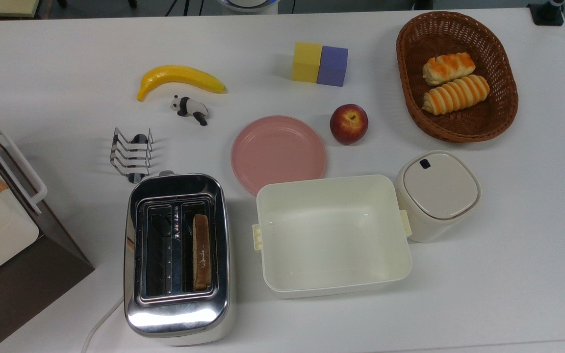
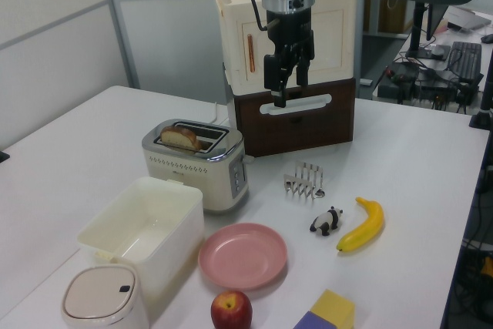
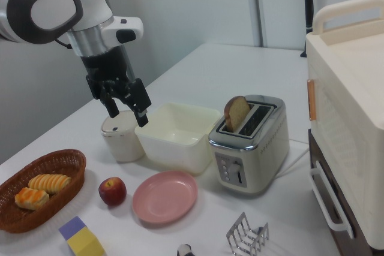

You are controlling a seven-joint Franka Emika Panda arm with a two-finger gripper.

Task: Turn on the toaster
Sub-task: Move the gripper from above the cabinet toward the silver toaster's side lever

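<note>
The white counter (image 1: pixel 66 59) stands in an office-like room with grey wall panels. On it, the chrome toaster (image 1: pixel 177 257) sits beside an empty cream tub (image 1: pixel 331 235), one bread slice (image 1: pixel 201 250) in its slot. A wicker basket (image 1: pixel 407 93) holds two striped rolls (image 1: pixel 454 83). My tool (image 3: pixel 126 107) hangs above the counter, fingers apart, gripping nothing.

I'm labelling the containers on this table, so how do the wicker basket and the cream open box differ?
The wicker basket is brown, woven and oval; the cream open box is smooth-walled and rectangular with rounded corners. The wicker basket holds two bread rolls; the cream open box holds nothing. The wicker basket has no handles, while the cream open box has small side tabs. Both are open-topped and rest on the white table.
</note>
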